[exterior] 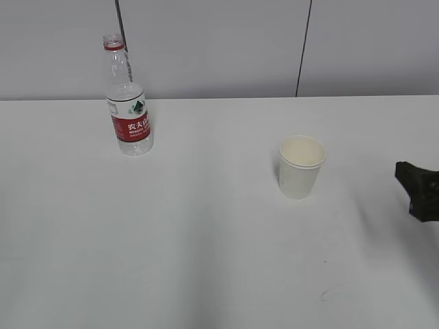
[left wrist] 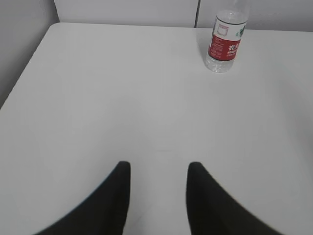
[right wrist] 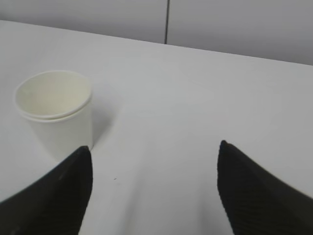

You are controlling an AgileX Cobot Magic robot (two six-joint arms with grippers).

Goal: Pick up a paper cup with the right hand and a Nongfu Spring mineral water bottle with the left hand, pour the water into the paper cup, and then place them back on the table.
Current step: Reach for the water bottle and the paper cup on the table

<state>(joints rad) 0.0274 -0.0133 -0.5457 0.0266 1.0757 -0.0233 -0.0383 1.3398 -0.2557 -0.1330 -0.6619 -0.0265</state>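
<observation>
The paper cup [exterior: 301, 166] stands upright right of the table's middle; it also shows in the right wrist view [right wrist: 55, 112], just ahead of the left finger. The Nongfu Spring bottle [exterior: 127, 104] stands upright at the back left, and far ahead and to the right in the left wrist view [left wrist: 226, 40]. My right gripper [exterior: 414, 186] is at the right edge, right of the cup, open and empty [right wrist: 154, 149]. My left gripper [left wrist: 159, 169] is open and empty over bare table; it is out of the exterior view.
The white table [exterior: 206, 240] runs back to a grey panelled wall [exterior: 219, 41]. A small scuff mark [exterior: 324, 295] lies near the front right. The table's left edge [left wrist: 27, 68] shows in the left wrist view.
</observation>
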